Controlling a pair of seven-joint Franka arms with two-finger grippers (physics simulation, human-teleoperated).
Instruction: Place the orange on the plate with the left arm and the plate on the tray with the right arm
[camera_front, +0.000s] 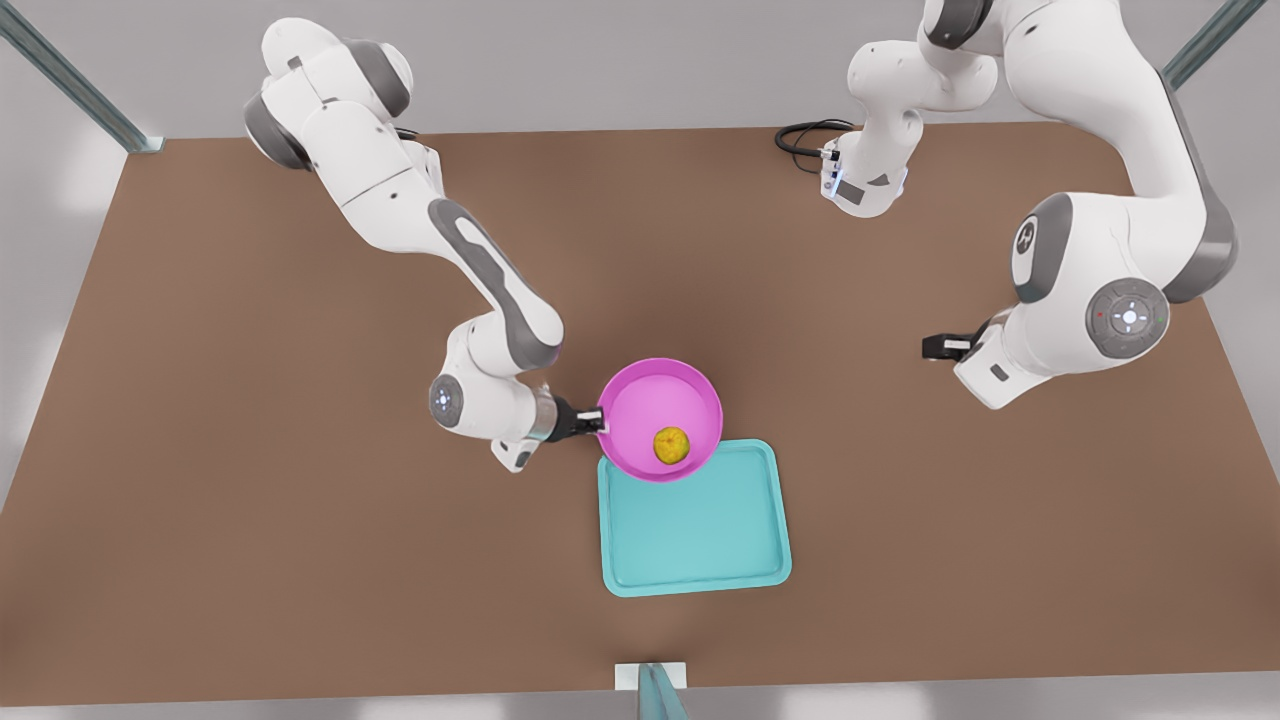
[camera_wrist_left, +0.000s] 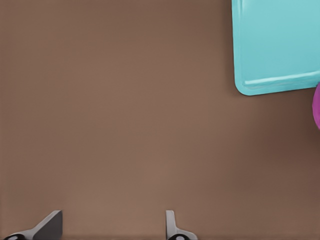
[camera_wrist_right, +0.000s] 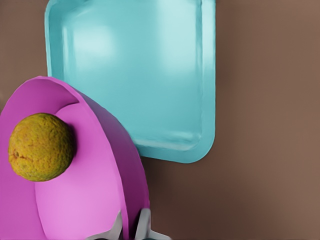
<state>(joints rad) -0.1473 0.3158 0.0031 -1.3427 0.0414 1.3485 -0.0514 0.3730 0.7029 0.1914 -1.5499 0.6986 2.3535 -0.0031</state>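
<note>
With the orange (camera_front: 672, 445) already sitting in the plate (camera_front: 650, 405), the right gripper (camera_front: 598, 423) pinches the plate's rim, carrying it half over the tray (camera_front: 700, 540). Setting it down is what's left; the left gripper (camera_front: 932, 347) waits well apart, fingers spread and empty.

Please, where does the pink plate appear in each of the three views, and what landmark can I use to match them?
Front view: the plate is at centre, overlapping the tray's far edge, the orange inside it, the right tool shut on its rim.
Left wrist view: a pink sliver of the plate at the picture's edge, beside the tray's corner.
Right wrist view: the plate fills the near corner, holding the orange.
Shared landmark: the teal tray.
</note>
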